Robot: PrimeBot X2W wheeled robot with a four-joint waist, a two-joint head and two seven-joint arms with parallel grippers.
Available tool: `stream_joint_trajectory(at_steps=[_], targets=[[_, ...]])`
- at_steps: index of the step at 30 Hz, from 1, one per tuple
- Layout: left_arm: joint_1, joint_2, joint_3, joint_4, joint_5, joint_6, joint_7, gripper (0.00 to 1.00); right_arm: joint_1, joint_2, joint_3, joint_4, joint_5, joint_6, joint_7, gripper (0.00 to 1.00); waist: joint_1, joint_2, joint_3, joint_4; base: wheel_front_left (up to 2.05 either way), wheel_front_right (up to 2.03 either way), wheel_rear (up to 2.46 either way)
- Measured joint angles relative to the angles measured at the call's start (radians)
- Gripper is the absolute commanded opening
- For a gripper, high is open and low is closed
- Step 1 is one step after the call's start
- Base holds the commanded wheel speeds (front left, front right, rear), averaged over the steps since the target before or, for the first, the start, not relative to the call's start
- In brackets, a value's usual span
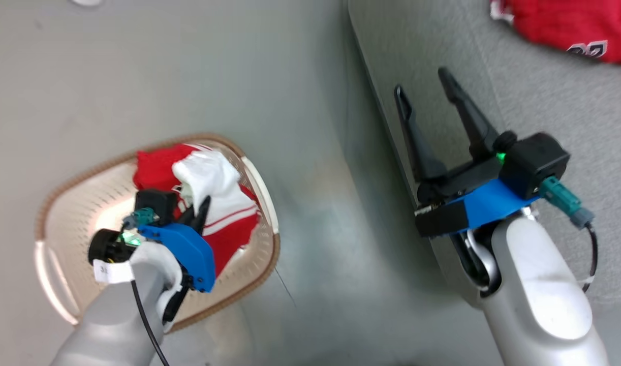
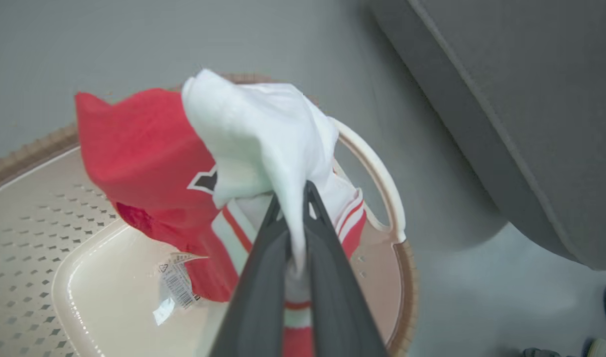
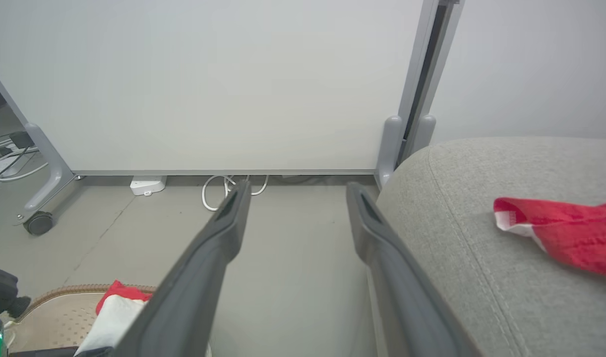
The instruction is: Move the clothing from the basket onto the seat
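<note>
Left hand (image 2: 293,193) tight on red-and-white clothing (image 2: 149,148) (white fold) over basket (image 2: 377,173)

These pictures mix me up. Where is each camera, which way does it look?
Head view: on the head, looking down at basket and seat; left gripper, right gripper show.
Left wrist view: on that wrist, looking along left fingers shut on the garment.
Right wrist view: on that wrist, facing a white panel past open right fingers.
Shared by head and right wrist: the red jersey on the seat.
</note>
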Motion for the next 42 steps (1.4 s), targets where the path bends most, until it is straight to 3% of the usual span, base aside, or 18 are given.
stream_joint_trajectory(at_steps=[12, 20, 31, 42], targets=[[0.015, -0.005, -0.149, -0.126, -0.051, 0.0, -0.05, 0.0, 0.152, 0.0, 0.033, 0.055, 0.013, 0.0, 0.07, 1.0, -0.0002, 0.0, -0.336, 0.088, 0.0, 0.0, 0.0], [-0.053, -0.024, -0.193, -0.192, -0.085, 0.0, -0.059, 0.0, 0.197, 0.0, 0.051, 0.052, 0.026, 0.0, 0.109, 1.0, -0.0001, 0.0, -0.492, 0.143, 0.0, 0.0, 0.0], [-0.139, -0.054, -0.221, -0.241, -0.107, 0.0, -0.066, 0.0, 0.253, -0.006, 0.055, 0.037, 0.035, 0.0, 0.144, 1.0, -0.0001, -0.0001, -0.592, 0.187, 0.0, 0.0, 0.0], [-0.136, -0.055, -0.245, -0.235, -0.128, 0.0, -0.067, 0.0, 0.264, -0.011, 0.069, 0.021, 0.046, 0.0, 0.17, 1.0, 0.0001, 0.0, -0.601, 0.187, 0.0, 0.0, 0.0]])
